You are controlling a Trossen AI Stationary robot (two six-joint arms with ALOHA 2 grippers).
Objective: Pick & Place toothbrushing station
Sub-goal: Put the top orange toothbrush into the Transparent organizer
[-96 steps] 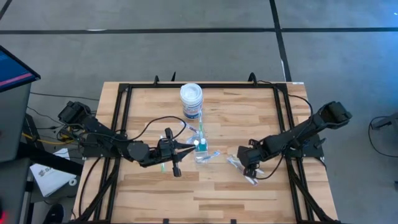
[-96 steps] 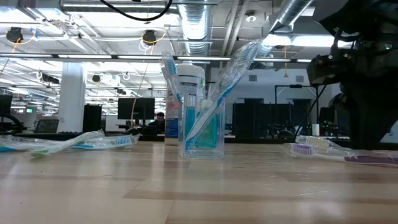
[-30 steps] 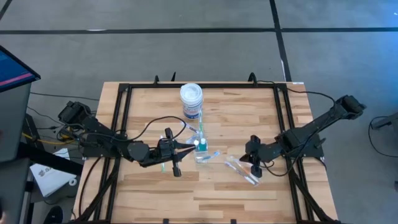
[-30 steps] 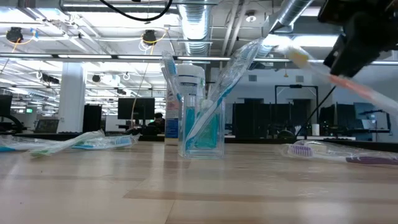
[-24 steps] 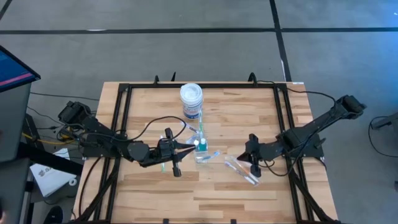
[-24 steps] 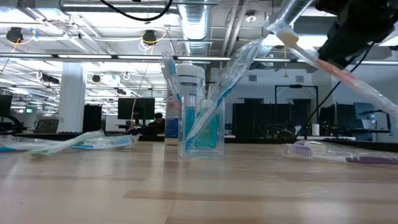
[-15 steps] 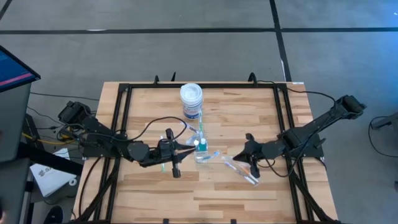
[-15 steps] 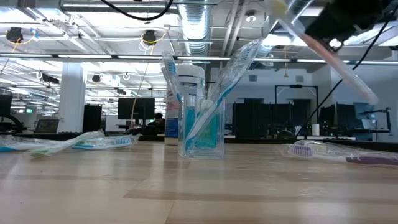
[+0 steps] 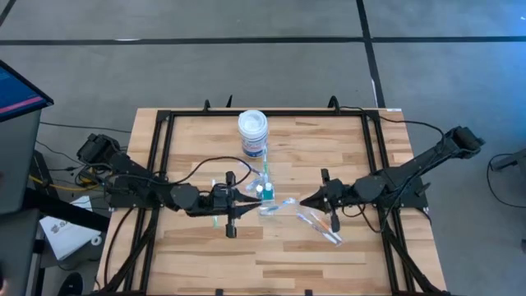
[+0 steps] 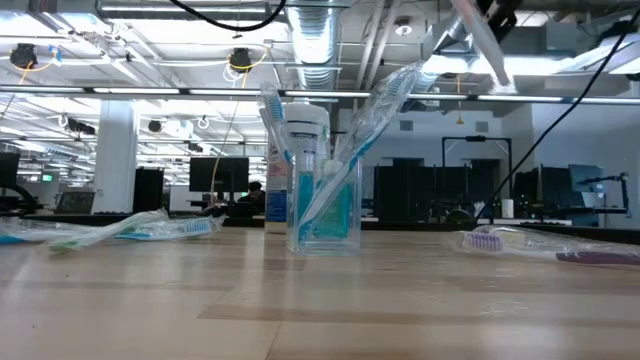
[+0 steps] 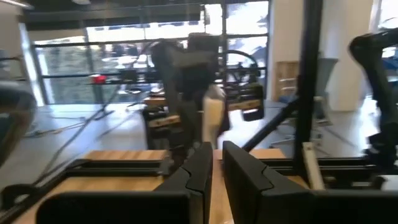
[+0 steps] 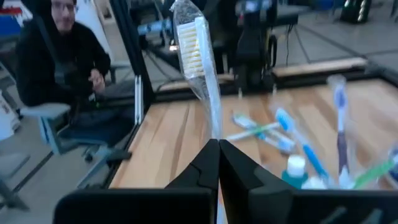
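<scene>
A small clear cup (image 9: pixel 265 200) (image 10: pixel 325 215) stands at the table's middle with several toothbrushes upright in it. A tiny blue white-capped tube (image 12: pixel 297 168) is with them. My right gripper (image 9: pixel 302 201) (image 12: pixel 217 146) hangs just right of the cup, above the table, shut on a toothbrush in a clear wrapper (image 12: pixel 199 68) (image 10: pixel 487 50). My left gripper (image 9: pixel 246 200) (image 11: pixel 216 165) hovers just left of the cup. A narrow gap shows between its fingers, with nothing in it. My right gripper pinches the wrapped toothbrush's handle (image 12: pixel 214 127) between its two fingers. The fingers come nearly level from the table's right and lie across the handle. The toothbrush is lifted clear and stands steeply, bristle head (image 12: pixel 188 43) up, its lower end (image 10: pixel 503 82) hanging below the fingers.
A white jar with a blue label (image 9: pixel 253 131) stands behind the cup. Loose wrapped toothbrushes lie on the table left (image 10: pixel 130 230) and right (image 10: pixel 520 242) (image 9: pixel 320 226) of the cup. Black frame rails (image 9: pixel 164 164) edge the table. A person (image 12: pixel 62 56) sits beyond the table's left side.
My right gripper has risen, tipped up from pointing down to nearly level, and moved a little toward the cup. It has closed on the wrapped toothbrush. The toothbrush has swung from a shallow slant to steep, its head going up and toward the cup.
</scene>
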